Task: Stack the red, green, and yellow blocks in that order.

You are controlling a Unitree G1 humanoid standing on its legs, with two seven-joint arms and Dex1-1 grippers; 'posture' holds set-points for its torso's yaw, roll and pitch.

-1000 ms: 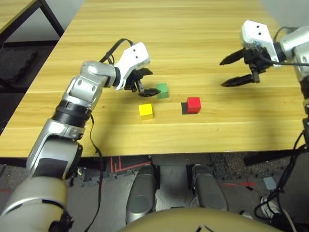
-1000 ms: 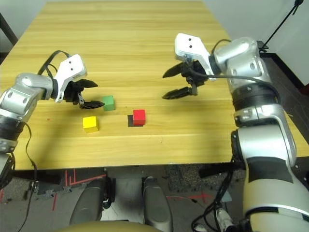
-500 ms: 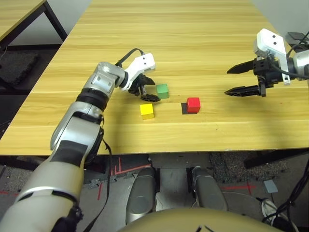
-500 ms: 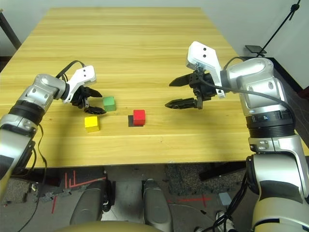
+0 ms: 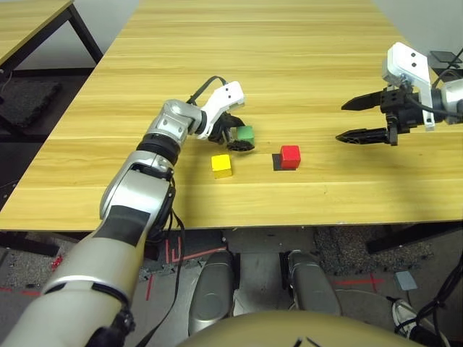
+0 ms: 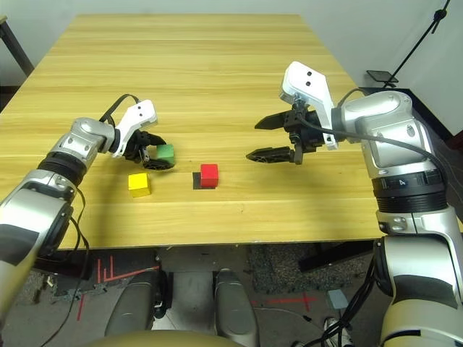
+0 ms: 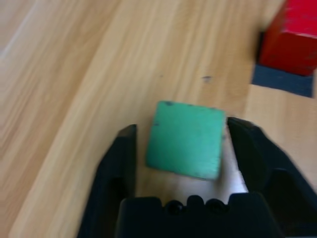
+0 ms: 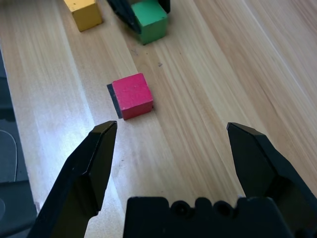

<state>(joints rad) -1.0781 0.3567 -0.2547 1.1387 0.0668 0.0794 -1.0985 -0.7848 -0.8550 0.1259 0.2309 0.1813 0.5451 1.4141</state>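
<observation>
On the bench (image 5: 325, 58), the yellow block (image 5: 221, 166) sits nearest, at the red block's (image 5: 290, 157) 9 o'clock; red rests partly on a black patch (image 5: 277, 163). At red's 10 o'clock, the left end effector (image 7: 182, 148), partly open, straddles the green block (image 7: 185, 140), not clamped. At 2 o'clock, the right end effector (image 5: 364, 119) gapes wide, empty.

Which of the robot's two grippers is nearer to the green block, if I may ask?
The left gripper: its fingers stand on either side of the green block. The right gripper hovers well away, beyond the red block.
</observation>
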